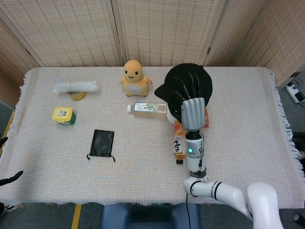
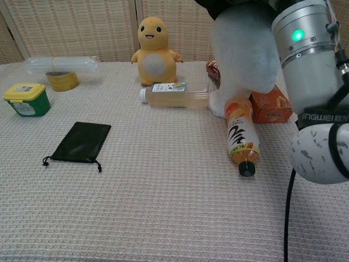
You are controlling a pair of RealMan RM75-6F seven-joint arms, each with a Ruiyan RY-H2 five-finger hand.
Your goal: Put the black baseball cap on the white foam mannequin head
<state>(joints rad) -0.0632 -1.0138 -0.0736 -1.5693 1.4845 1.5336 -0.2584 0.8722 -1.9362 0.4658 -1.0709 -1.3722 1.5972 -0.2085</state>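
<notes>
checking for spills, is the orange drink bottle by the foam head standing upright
No, the orange bottle lies on its side on the table, its black cap pointing toward the near edge.

The white foam mannequin head [image 2: 242,52] stands far right on the cloth-covered table [image 2: 163,218], with the black baseball cap [image 2: 218,6] showing only as a dark edge over its crown at the top of the frame. The right arm's silver forearm [image 2: 313,71], a green light lit on it, rises just right of the head; the hand itself is out of frame. An orange-labelled bottle [image 2: 241,136] lies in front of the head, an orange box [image 2: 271,107] beside it. Near the centre at the back sits a yellow duck plush [image 2: 152,50].
</notes>
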